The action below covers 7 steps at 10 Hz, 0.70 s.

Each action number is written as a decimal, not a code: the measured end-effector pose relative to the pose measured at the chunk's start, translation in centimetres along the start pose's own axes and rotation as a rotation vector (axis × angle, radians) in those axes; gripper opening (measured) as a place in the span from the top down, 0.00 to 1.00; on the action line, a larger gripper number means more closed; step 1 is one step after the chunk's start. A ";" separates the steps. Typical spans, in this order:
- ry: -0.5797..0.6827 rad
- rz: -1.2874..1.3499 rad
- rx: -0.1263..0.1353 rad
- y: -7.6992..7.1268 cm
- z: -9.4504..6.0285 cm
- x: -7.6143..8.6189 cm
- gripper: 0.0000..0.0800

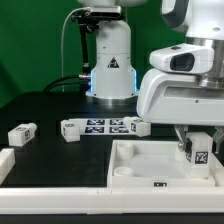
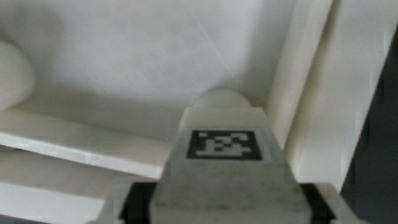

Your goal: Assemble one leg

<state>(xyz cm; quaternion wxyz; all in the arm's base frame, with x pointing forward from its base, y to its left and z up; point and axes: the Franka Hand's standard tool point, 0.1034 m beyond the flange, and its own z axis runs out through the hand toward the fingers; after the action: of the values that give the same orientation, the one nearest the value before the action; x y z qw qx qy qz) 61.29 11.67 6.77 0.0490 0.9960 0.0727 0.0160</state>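
Exterior view: we see the gripper [image 1: 199, 146] lowered over the tray [image 1: 135, 165], at its corner toward the exterior view's right.
Wrist view: we see the leg [image 2: 222, 170] between dark fingers [image 2: 315, 200], its tag facing the camera, over the tray's inner wall [image 2: 317, 90].
Jaws: closed on the leg [image 1: 198, 152].
Surroundings: two loose legs [image 1: 22, 132] lie at the ends of the marker board [image 1: 108, 125] on the tabletop [image 1: 50, 110].
Obstruction: the arm hides the tray's far corner.

A robotics lab is indicated: a white arm [image 1: 185, 85] is mounted at the far edge of a dark table [image 1: 45, 105], a green backdrop is hung behind, and white parts [image 1: 22, 132] are marked with black-and-white square tags for tracking.
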 end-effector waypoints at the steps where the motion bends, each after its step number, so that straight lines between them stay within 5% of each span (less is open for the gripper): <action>1: 0.000 0.049 0.000 0.0 0.0 0.0 0.63; 5: 0.020 0.578 -0.005 0.4 0.0 0.1 0.63; 7: 0.020 0.785 -0.040 1.9 0.1 -0.3 0.63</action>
<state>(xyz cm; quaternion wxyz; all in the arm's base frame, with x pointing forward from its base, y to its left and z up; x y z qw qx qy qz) 61.26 9.77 6.82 0.0577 0.9468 -0.3136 0.0444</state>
